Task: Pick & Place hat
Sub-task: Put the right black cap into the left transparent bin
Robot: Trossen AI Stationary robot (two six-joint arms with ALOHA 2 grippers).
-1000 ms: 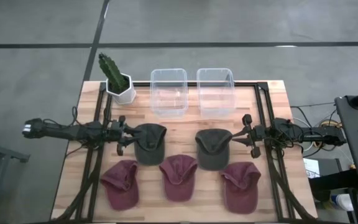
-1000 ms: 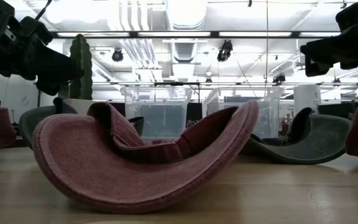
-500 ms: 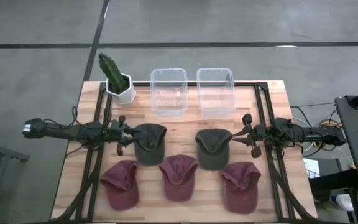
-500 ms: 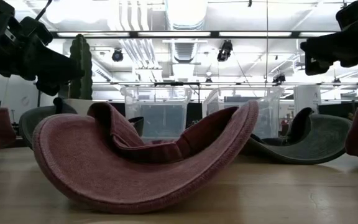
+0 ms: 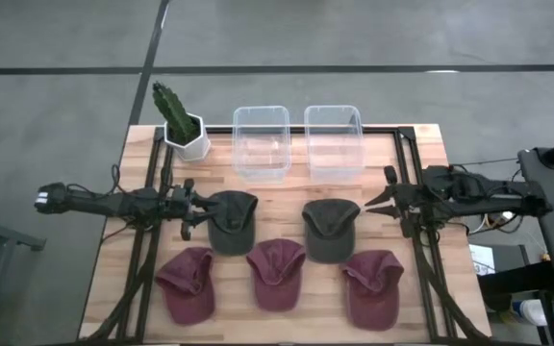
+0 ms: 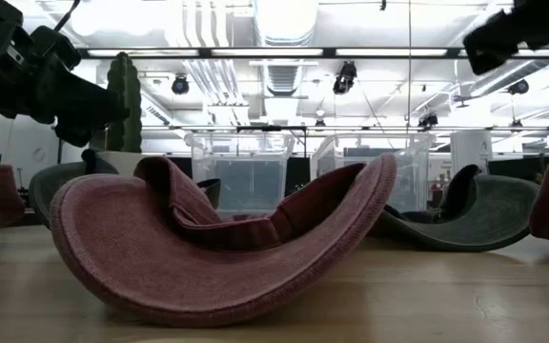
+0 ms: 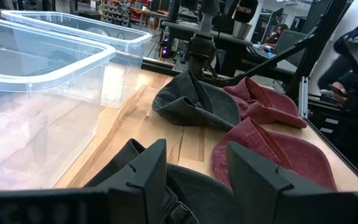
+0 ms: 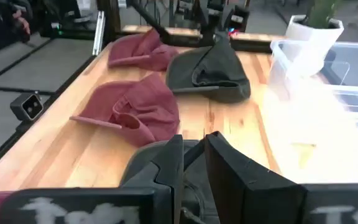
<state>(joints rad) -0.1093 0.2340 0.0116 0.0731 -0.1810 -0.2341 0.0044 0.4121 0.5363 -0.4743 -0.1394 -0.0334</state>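
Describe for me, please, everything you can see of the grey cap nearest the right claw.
The right grey cap is a soft, dark grey fabric baseball cap lying on the wooden table, its brim towards the front edge. It sits in front of the right clear bin, between and behind two maroon caps. The right claw is beside its crown, nearly shut, apparently not touching it.

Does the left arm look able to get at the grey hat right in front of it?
Probably yes. The left gripper sits at the edge of the left grey hat with its fingers apart, and nothing lies between them. The red hat is beside the path, not in it.
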